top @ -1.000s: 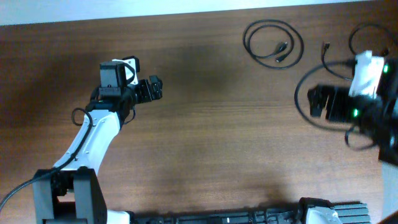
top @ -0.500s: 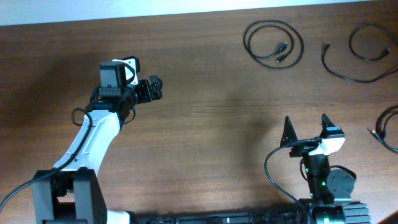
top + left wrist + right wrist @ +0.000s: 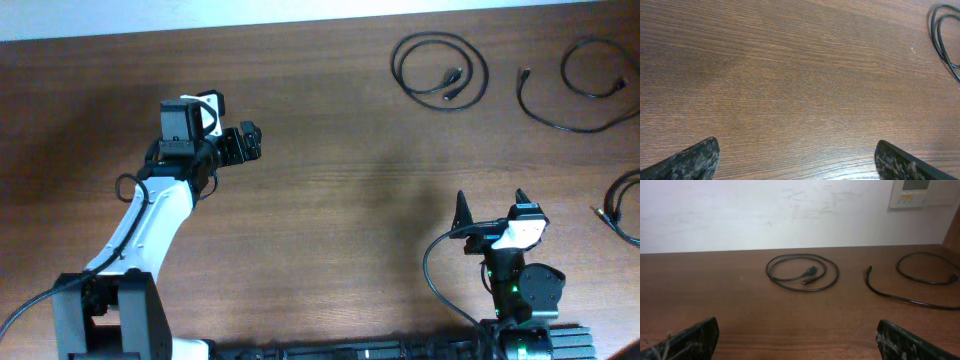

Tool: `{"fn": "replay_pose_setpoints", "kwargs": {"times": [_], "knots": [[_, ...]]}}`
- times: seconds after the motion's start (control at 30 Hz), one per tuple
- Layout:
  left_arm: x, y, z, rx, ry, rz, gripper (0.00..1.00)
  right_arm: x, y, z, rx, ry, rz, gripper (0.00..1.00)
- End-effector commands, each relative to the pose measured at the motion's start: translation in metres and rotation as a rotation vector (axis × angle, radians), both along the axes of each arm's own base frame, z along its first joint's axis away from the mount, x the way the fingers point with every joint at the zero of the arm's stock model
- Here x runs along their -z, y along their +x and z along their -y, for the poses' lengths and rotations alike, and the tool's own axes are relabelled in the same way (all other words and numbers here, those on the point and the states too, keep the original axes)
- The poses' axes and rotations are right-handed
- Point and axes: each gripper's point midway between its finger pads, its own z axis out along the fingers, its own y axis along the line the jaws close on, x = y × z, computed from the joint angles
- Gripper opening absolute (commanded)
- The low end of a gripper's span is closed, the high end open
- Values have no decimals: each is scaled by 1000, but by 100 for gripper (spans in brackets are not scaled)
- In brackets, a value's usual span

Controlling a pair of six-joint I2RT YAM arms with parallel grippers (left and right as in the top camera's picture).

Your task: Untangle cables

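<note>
We see a brown wood-grain table (image 3: 330, 200) meeting a pale, scuffed wall (image 3: 765, 210) — a small beige control panel (image 3: 922, 192) mounted top right.

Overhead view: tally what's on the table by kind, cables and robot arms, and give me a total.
Black cables: 3 (coiled cable, long curved cable, right-edge cable)
Robot arms: 2 (left arm, right arm)
Total: 5
</note>
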Motion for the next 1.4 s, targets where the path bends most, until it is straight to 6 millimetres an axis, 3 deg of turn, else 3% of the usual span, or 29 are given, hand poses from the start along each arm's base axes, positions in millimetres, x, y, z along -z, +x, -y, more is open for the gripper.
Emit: {"fn": "replay_pose_setpoints", "kwargs": {"times": [0.0,0.37,0.43,0.57,0.7,0.8,0.9,1.03,1.37], "knots": [[-7,1,-2,-10,-10,13,99,2,0,-1,-1,-7,-1,98],[-7,1,-2,-9,-10,13,99,2,0,-1,-1,-7,-1,99],[-6,1,-12,-49,32,12,99,2,0,-1,-1,-7,-1,99],[2,-31,-20,-102,151,30,99,2,0,-1,-1,-7,-1,99],[7,-93,-26,-127,112,324,99,2,0,-1,-1,-7,-1,99],[7,-138,-47,-197,103,483,99,2,0,-1,-1,-7,-1,99],[3,-152,-65,-250,92,519,99,2,0,-1,-1,-7,-1,99],[20,-174,-71,-272,107,446,99,2,0,-1,-1,-7,-1,99],[-26,-172,-62,-126,252,681,99,2,0,-1,-1,-7,-1,99]]}}
